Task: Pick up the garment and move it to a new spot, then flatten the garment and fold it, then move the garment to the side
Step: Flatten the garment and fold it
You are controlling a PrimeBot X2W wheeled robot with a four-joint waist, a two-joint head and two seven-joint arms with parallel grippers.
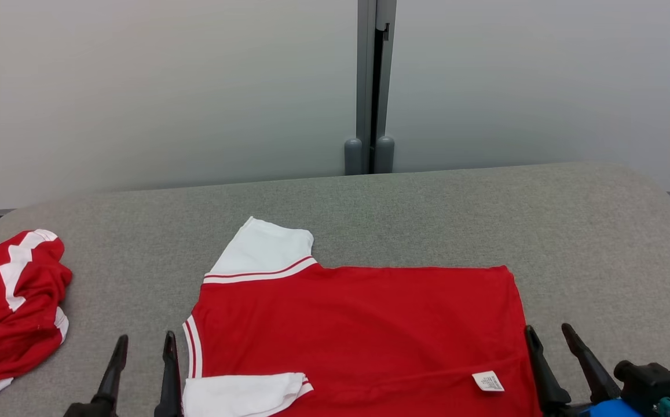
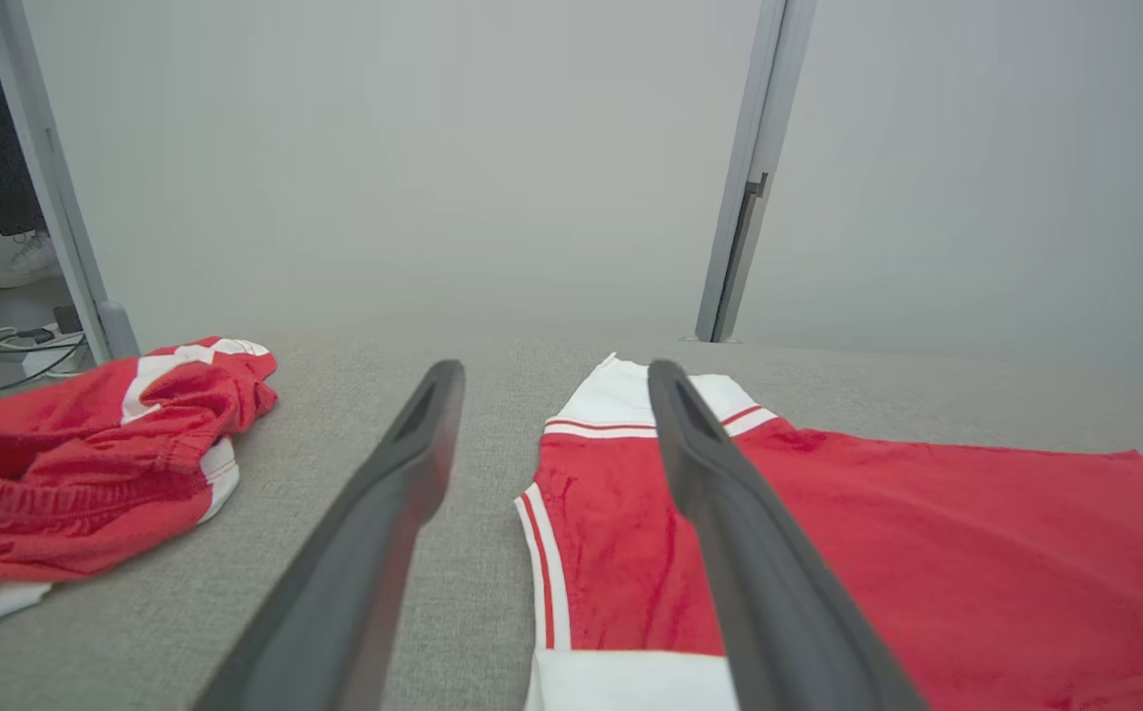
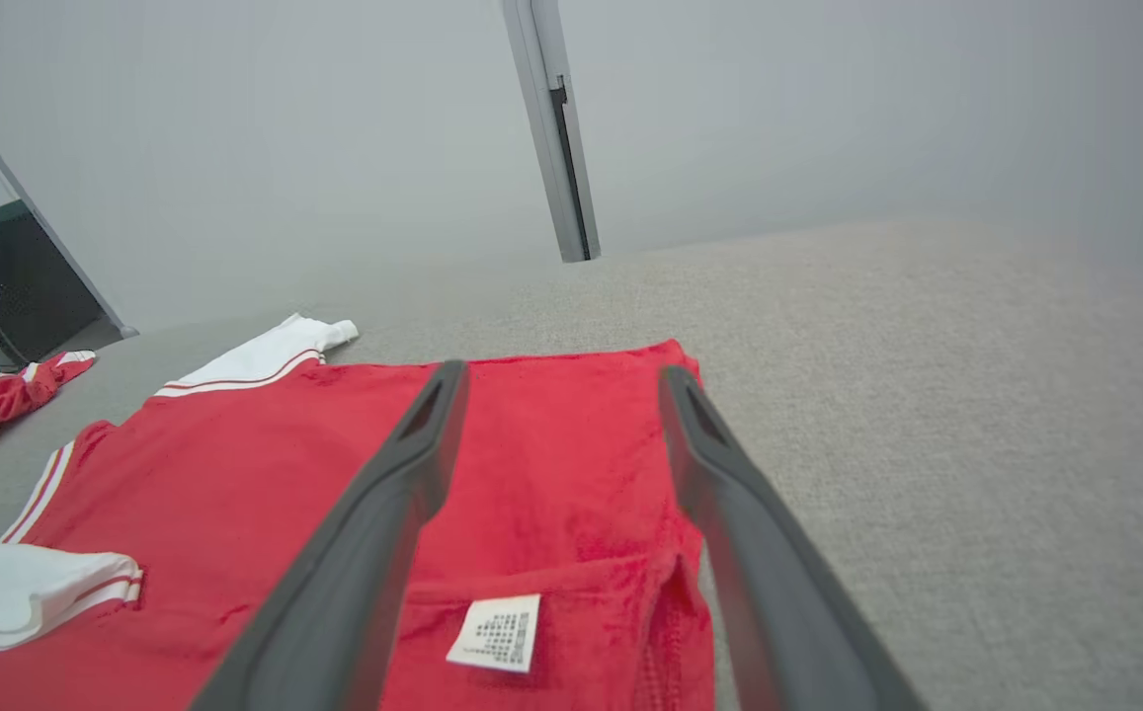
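Head view: the red shirt [image 1: 358, 324] runs off the bottom edge, so its near hem and part of the lower white sleeve [image 1: 242, 394] are cut off. The print on its white label [image 1: 488, 381] is too small to read (likewise in the right wrist view). The crumpled red garment [image 1: 10, 313] is clipped by the left edge, and its folds hide its shape. The left gripper [image 1: 145, 336] and right gripper [image 1: 548, 328] each show 2 fingers; their bases lie below the bottom edge.
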